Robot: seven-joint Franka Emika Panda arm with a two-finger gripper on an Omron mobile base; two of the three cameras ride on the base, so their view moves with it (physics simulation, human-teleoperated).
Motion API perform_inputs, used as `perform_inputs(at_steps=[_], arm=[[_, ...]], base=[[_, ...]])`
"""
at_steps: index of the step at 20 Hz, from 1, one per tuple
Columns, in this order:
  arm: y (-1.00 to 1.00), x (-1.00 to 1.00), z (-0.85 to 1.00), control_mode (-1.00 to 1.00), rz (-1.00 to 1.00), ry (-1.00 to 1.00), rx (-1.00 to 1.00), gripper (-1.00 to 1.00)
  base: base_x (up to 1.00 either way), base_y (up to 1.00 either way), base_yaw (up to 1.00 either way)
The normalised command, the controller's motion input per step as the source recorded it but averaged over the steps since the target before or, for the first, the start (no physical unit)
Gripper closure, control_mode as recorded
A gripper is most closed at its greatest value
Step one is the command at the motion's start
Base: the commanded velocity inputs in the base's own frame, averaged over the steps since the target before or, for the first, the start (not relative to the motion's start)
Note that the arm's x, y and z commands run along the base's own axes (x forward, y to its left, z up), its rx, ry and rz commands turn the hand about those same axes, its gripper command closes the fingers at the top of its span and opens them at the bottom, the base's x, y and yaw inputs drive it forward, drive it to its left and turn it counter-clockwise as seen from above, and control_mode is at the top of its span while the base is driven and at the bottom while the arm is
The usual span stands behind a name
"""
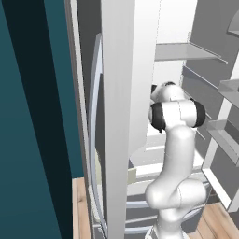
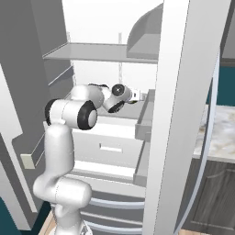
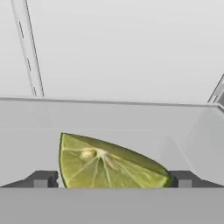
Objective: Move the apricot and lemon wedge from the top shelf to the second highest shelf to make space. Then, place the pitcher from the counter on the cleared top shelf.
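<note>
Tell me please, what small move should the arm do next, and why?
Probably draw the gripper straight back. In the hand view its fingertips are closed against both ends of the lemon wedge, so it looks gripped.

A pale grey, smooth fridge shelf [image 3: 131, 118] is behind a yellow-green lemon wedge [image 3: 107, 164], which is held in the gripper.

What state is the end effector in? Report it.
Gripping: in the hand view the end effector's fingertips are closed against both ends of the lemon wedge.
</note>
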Motion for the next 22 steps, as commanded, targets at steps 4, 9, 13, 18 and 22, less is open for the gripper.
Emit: perform_inputs(at_steps=[4,9,13,18,22], arm=[[0.06,-0.50,-0.14,-1.00,0.05,-0.11,0.00,-1.00],[-0.01,-0.74,0.30,-1.00,0.00,0.00,0.00,-1.00],[-0.13,-0.82,0.70,-1.00,0.00,0.00,0.00,-1.00],[0.00,-0.81,0.90,-1.00,0.02,0.00,0.00,-1.00],[0.00,-0.67,1.00,-1.00,0.04,0.00,0.00,-1.00]], base=[[0.00,0.00,0.00],[0.00,0.00,0.00],[0.00,0.00,0.00],[0.00,0.00,0.00],[0.00,0.00,0.00]])
